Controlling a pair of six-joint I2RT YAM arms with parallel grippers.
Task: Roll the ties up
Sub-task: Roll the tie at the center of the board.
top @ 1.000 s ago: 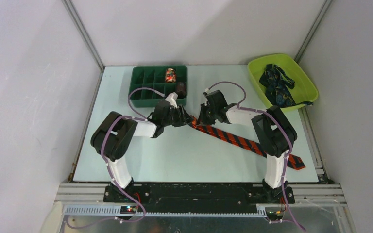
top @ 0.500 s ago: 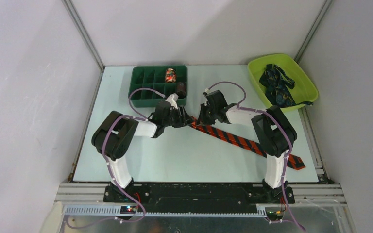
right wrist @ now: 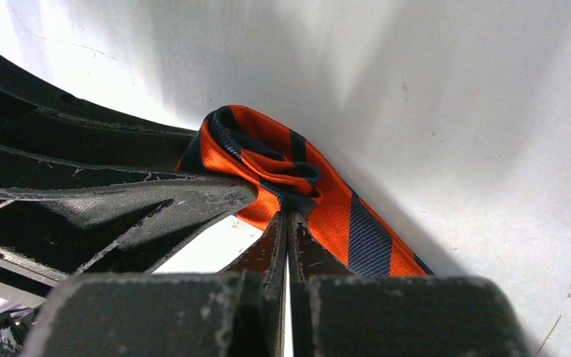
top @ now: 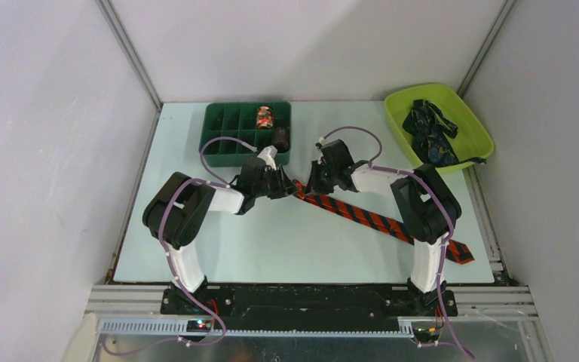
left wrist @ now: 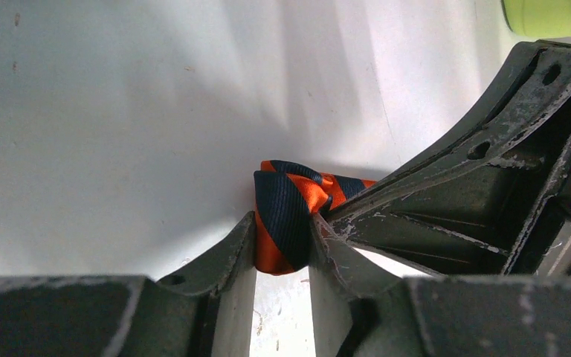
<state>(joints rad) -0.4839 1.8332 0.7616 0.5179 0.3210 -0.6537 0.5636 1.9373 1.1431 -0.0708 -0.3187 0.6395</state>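
Observation:
A red-orange tie [top: 362, 215] with dark diagonal stripes lies slanted across the table, its far end wound into a small roll [left wrist: 290, 216]. My left gripper [left wrist: 282, 222] has both fingers pressed against the sides of that roll. In the top view it [top: 285, 185] meets the roll from the left. My right gripper [right wrist: 286, 216] is shut, its tips pinching a dark fold at the roll's centre [right wrist: 268, 160]. It [top: 315, 183] comes in from the right. The tie's pointed tail [top: 460, 253] lies near the right arm's base. Dark navy ties [top: 430, 132] are heaped in the lime bin.
A green compartment tray [top: 219, 121] at the back holds a patterned roll [top: 264, 117] and a dark roll [top: 280, 138]. The lime bin [top: 476, 130] sits at the back right. Purple cables loop over both arms. Walls close in on three sides.
The left jaws have closed in onto the sides of the roll. Both arms and the tie have hardly shifted.

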